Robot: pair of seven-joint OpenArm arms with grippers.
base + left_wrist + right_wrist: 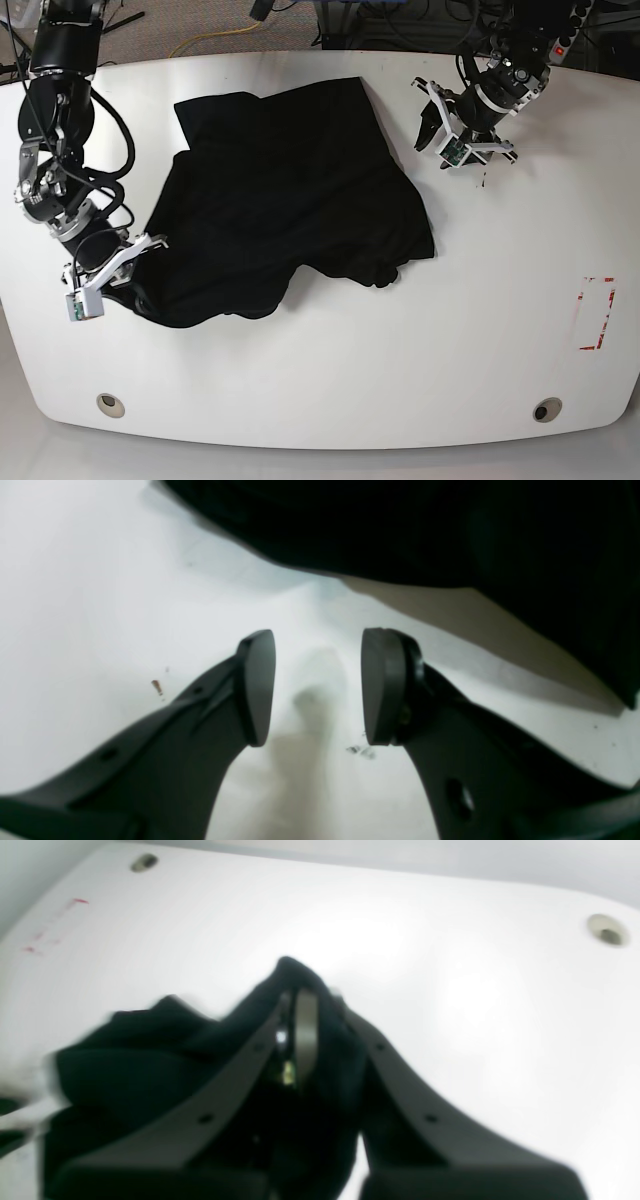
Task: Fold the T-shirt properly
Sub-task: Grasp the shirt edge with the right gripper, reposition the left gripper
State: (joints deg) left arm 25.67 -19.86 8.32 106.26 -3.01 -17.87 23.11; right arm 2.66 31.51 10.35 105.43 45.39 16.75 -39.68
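Note:
The black T-shirt (290, 200) lies crumpled and partly spread on the white table (330, 380), bunched along its near edge. At the shirt's near left corner my right gripper (155, 250) is shut on a fold of black cloth. In the right wrist view the right gripper (295, 995) has its fingers pressed together, with T-shirt (125, 1070) fabric wrapped around them. My left gripper (432, 140) hovers open just right of the shirt's far right corner. In the left wrist view the left gripper (317, 640) holds nothing, and the T-shirt (450, 530) edge lies just beyond its fingertips.
Two round holes (110, 404) (545, 409) sit near the table's front edge. A red rectangle outline (597, 312) is marked at the right side. Cables and equipment lie beyond the far edge. Small specks dot the table below the left gripper.

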